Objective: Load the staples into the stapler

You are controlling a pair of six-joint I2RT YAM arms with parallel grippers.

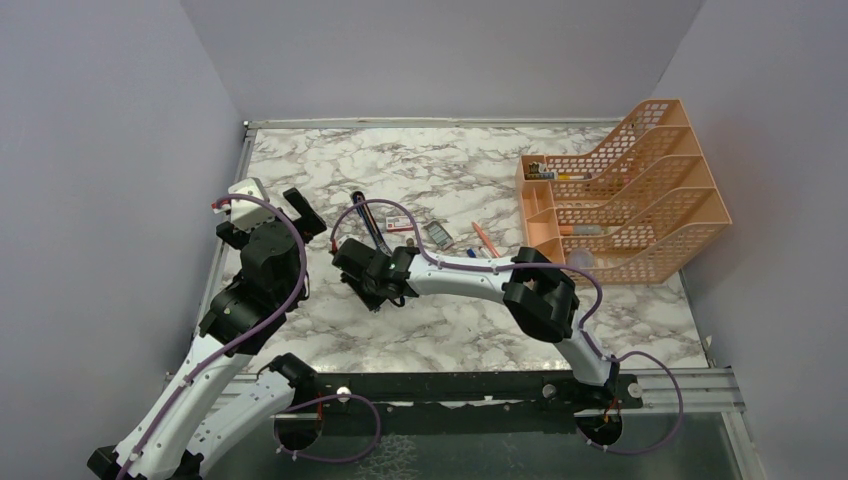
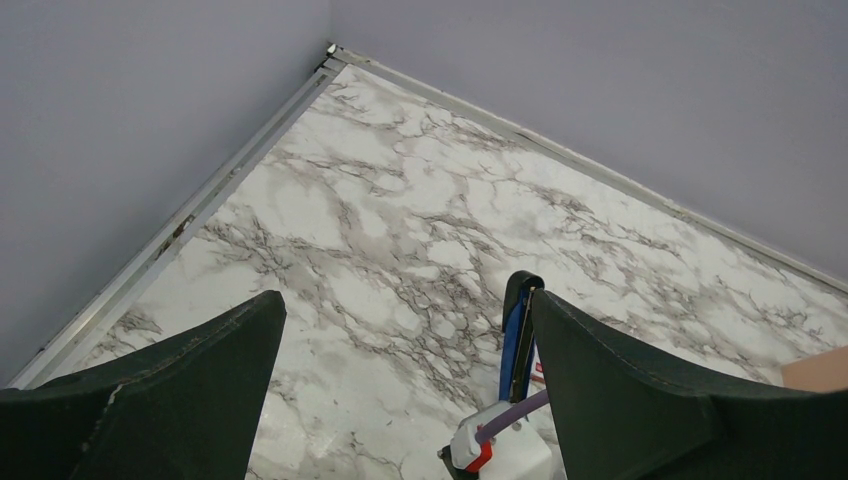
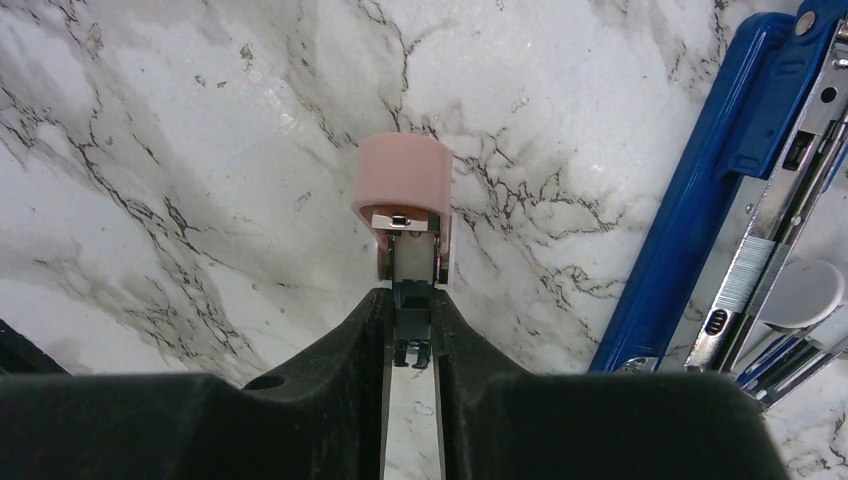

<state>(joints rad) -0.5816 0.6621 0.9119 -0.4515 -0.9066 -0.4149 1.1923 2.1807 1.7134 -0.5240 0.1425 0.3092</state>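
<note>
Pinching a small pink-capped piece (image 3: 402, 178) that has a metal part under its cap, the right gripper (image 3: 410, 298) has its fingers drawn narrow around it, low over the marble table (image 3: 180, 140). I cannot tell whether the piece touches the surface. Just to that gripper's right lies the stapler (image 3: 700, 210), swung open. Its bright-blue top is laid flat beside the silver channel, and a ribbed silver stretch sits in the channel, though I cannot tell whether that is a staple strip. From above, the red-and-white sleeve (image 1: 398, 221) of the staples lies just beyond the stapler, with the grey tray (image 1: 437, 234) near it and an orange pen (image 1: 485, 238) a little further right. A peach mesh organiser (image 1: 625, 200) stands at the table's right side. The left gripper (image 2: 405, 300) hangs with its jaws spread wide and nothing between them, at the table's left side, well apart from the staples. The stapler shows past its right finger.
</note>
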